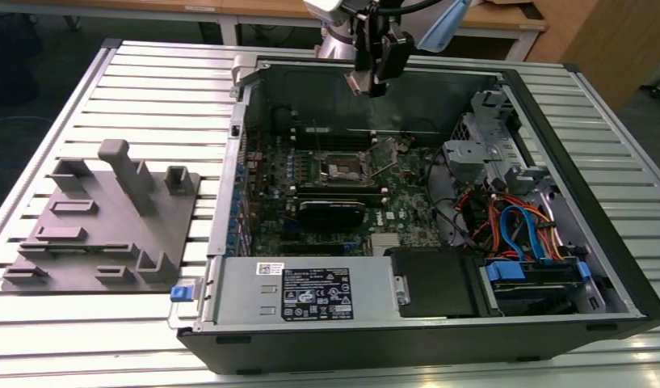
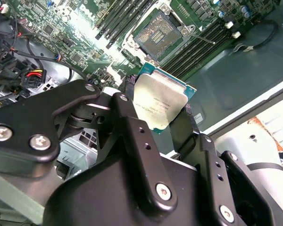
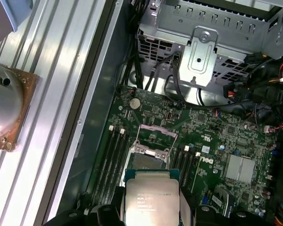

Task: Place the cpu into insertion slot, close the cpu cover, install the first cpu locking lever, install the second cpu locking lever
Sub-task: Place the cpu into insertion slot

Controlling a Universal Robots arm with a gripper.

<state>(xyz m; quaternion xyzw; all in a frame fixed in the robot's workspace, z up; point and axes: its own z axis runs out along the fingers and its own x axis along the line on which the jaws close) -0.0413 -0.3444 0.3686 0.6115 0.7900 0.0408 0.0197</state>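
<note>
The cpu (image 2: pixel 161 103), edges partly hidden, is clamped in the end effector (image 2: pixel 155 117), clear of the insertion slot (image 2: pixel 158 35).

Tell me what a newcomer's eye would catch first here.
The gripper, above the open computer case in the exterior view, is shut on the cpu, whose silver top shows in both wrist views. Below it, the green motherboard carries the insertion slot. A grey fixture plate lies at the exterior view's left.

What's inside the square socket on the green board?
The insertion slot shows only its dark centre, no chip. In the first wrist view the held cpu covers one edge.
</note>
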